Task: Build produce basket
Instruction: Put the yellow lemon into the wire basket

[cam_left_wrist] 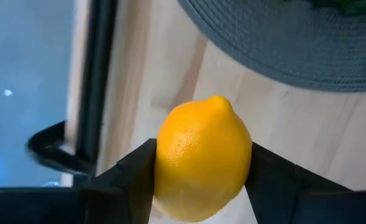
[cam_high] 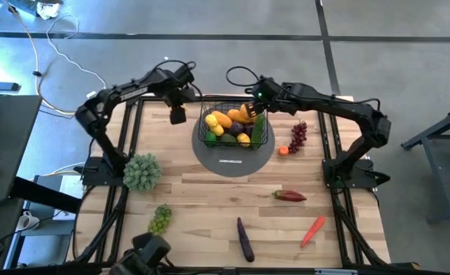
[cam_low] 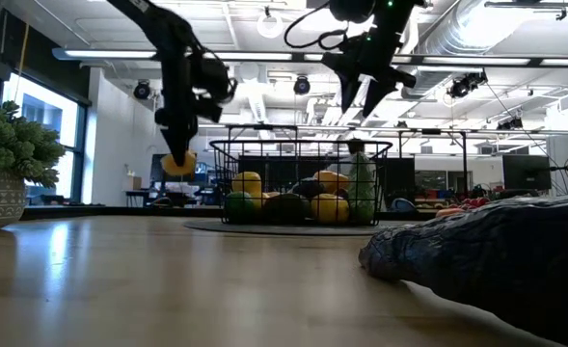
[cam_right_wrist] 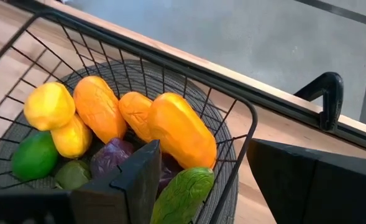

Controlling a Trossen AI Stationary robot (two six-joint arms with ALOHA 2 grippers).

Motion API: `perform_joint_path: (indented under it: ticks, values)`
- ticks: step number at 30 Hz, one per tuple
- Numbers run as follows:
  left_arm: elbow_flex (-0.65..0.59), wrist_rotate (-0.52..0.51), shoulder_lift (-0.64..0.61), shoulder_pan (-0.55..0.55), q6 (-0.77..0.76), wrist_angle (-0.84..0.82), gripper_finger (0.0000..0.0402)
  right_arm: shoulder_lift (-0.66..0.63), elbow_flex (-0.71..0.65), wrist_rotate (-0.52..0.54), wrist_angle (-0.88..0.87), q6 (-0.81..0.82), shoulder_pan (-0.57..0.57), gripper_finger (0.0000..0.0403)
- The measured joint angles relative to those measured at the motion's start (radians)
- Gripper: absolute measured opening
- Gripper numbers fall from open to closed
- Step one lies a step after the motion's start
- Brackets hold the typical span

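The left gripper (cam_left_wrist: 201, 171) pinched a yellow lemon (cam_left_wrist: 202, 157) between its two dark fingers, one on each flank of the fruit, so the lemon sat squarely in the grip with its nub end pointing away from the wrist. In the low view the lemon hung clear of the table, just beside the basket (cam_low: 300, 183) and roughly level with its rim; the height looked chosen to clear the wire wall before a drop. From above, this gripper stood off the basket's left side, near the table's far edge.

The black wire basket rested on a round grey mat (cam_high: 232, 162) at the middle of the far half of the table. It already held lemons, orange pieces, a lime, a dark purple piece and a green vegetable leaning against its right wall.

The right gripper (cam_right_wrist: 201, 180) hovered over the basket's right rim with its jaws spread and nothing between them, probably just after a release or waiting its turn.

Much produce lay outside: red grapes (cam_high: 299, 136) and a small orange piece (cam_high: 283, 150) just right of the mat, a red pepper (cam_high: 289, 196), a carrot (cam_high: 312, 230), an aubergine (cam_high: 244, 239) and green grapes (cam_high: 160, 219) nearer the front. A potted plant (cam_high: 141, 172) stood at the left. The basket seemed roughly half filled.
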Motion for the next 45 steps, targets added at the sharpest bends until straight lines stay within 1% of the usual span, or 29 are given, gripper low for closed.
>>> perform_joint_path:
  ticks: [5,10,14,19,26,31,35,45]
  values:
    - [0.000,0.004,-0.091,-0.006,-0.022,0.009,0.0191,-0.022,0.000,0.010,0.000,0.019,0.000,0.0220]
    - [0.000,0.013,-0.164,-0.031,-0.037,0.077,0.0191,-0.037,0.000,0.010,-0.003,0.047,0.010,0.0220]
    - [0.000,0.058,-0.192,-0.059,-0.053,0.170,0.0191,-0.045,0.000,0.009,-0.004,0.066,0.018,0.0220]
    - [0.001,0.100,-0.189,-0.094,-0.094,0.283,0.0191,-0.046,0.000,-0.004,-0.007,0.099,0.018,0.0220]
    - [0.002,0.114,-0.150,-0.157,-0.152,0.428,0.0191,-0.046,0.000,-0.026,-0.007,0.115,0.018,0.0220]
    - [0.001,0.106,-0.097,-0.189,-0.171,0.494,0.0191,-0.046,0.000,-0.030,-0.008,0.115,0.018,0.0220]
    - [0.001,0.105,-0.041,-0.194,-0.171,0.535,0.0196,-0.046,0.000,-0.030,-0.008,0.115,0.018,0.0220]
    - [0.001,0.083,0.090,-0.196,-0.172,0.546,0.0201,-0.046,0.000,-0.030,-0.015,0.115,0.018,0.0220]
